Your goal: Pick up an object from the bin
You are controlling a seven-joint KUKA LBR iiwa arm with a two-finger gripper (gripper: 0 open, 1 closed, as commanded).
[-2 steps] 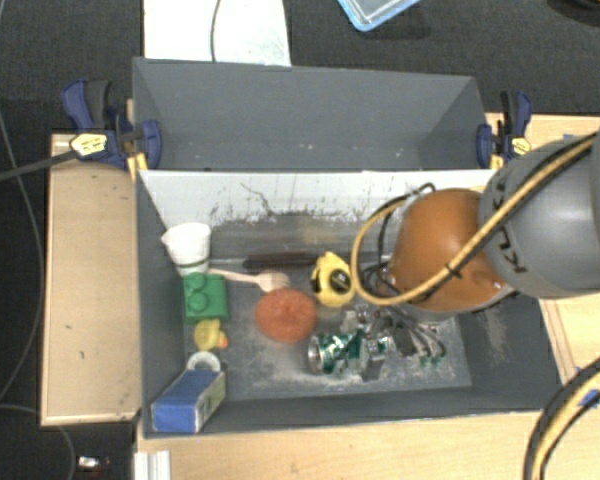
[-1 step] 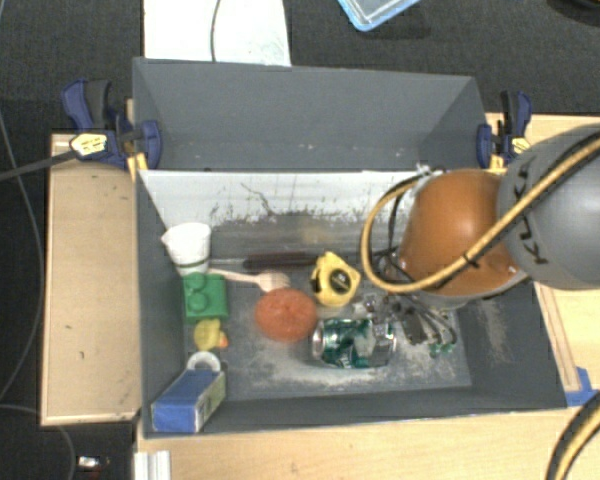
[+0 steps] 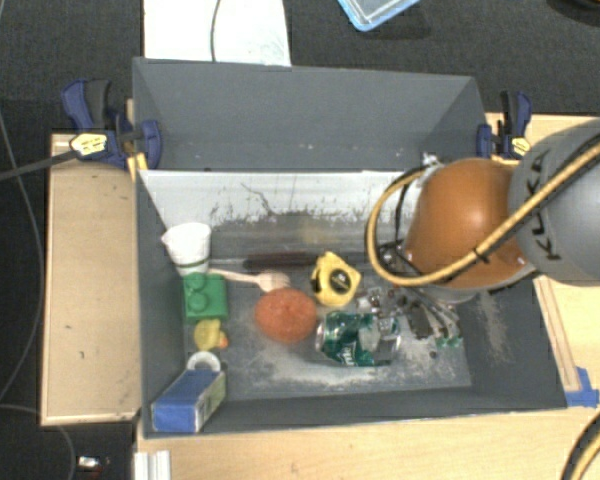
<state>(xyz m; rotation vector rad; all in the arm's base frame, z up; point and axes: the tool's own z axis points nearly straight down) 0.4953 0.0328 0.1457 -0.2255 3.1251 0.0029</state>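
My gripper (image 3: 418, 320) is low in the right half of the bin, under the arm's orange cover. Just to its left, touching or almost touching it, lies a crumpled green and silver packet (image 3: 352, 338) on the bin floor. A yellow tape measure (image 3: 334, 280) sits just above the packet, and an orange-red ball (image 3: 285, 315) lies to the packet's left. Nothing shows as held by the gripper.
Along the left side lie a white cup (image 3: 187, 243), a green block (image 3: 204, 296), a small yellow piece (image 3: 210, 336) and a blue and white box (image 3: 188, 400). A dark stick (image 3: 278, 261) and a white handle (image 3: 245, 280) lie near the back.
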